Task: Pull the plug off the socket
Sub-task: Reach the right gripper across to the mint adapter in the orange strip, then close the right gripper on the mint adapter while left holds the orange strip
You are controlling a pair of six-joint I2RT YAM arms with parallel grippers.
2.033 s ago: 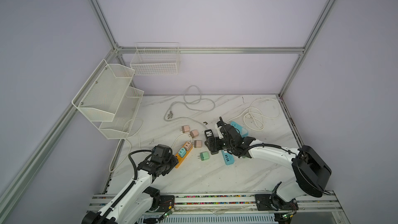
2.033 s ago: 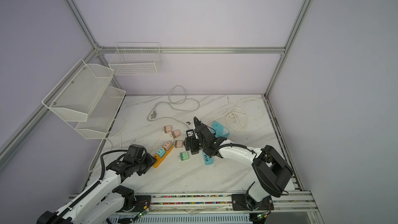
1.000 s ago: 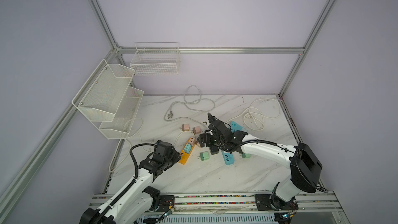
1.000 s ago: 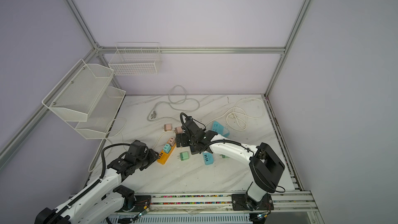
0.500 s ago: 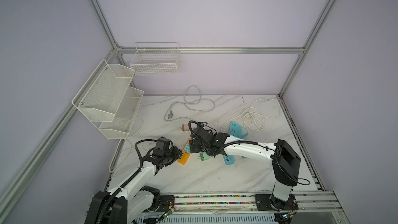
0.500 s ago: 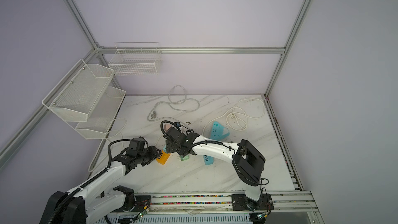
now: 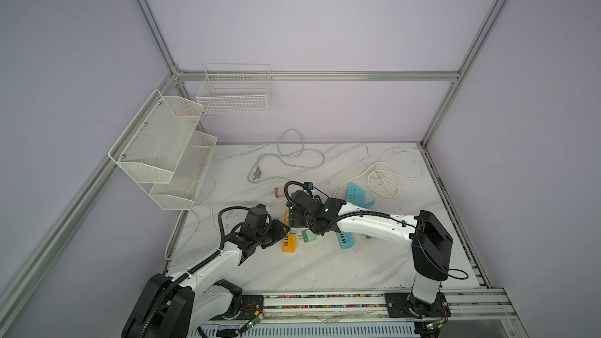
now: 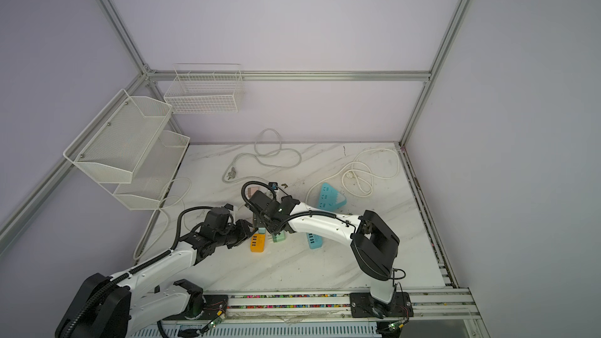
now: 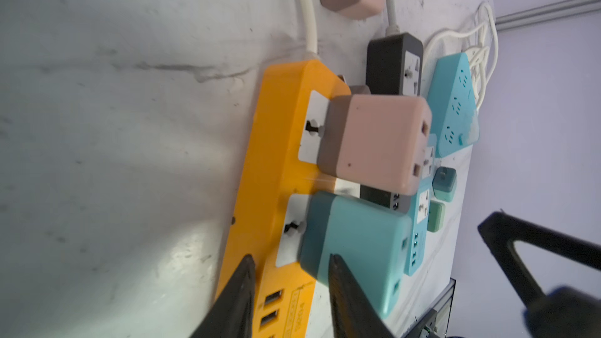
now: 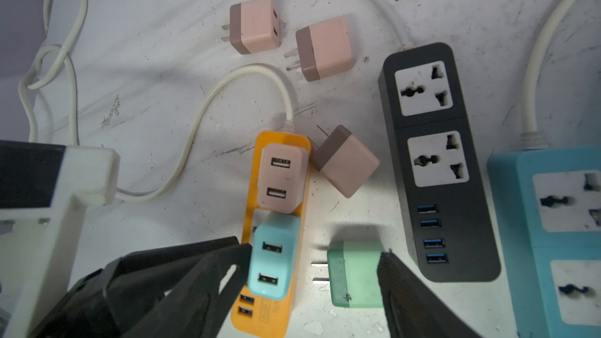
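Observation:
An orange socket strip (image 10: pixel 270 307) (image 7: pixel 289 244) (image 8: pixel 257 244) lies on the marble table with a pink plug (image 10: pixel 283 183) (image 9: pixel 377 144) and a teal plug (image 10: pixel 274 258) (image 9: pixel 354 248) pushed into it. My left gripper (image 9: pixel 289 256) (image 7: pixel 281 234) is partly open at the strip's USB end, one finger towards each long side. My right gripper (image 10: pixel 312 255) (image 8: pixel 260 219) hangs open over the strip. One of its fingers (image 10: pixel 227 265) is beside the teal plug; its opposite finger stands past a loose green plug (image 10: pixel 354 274).
A black strip (image 10: pixel 439 157) and a blue strip (image 10: pixel 559 222) lie alongside. Three loose pink plugs (image 10: pixel 257 26) (image 10: pixel 325 48) (image 10: pixel 346 160) lie by the orange strip's cord end. White cords (image 7: pixel 292 157) loop at the back, and mesh shelves (image 7: pixel 162 144) hang on the left wall.
My right arm has swung left from the black strip to above the orange strip, its jaws narrowing somewhat. My left gripper has narrowed slightly beside the strip, which has turned more end-on.

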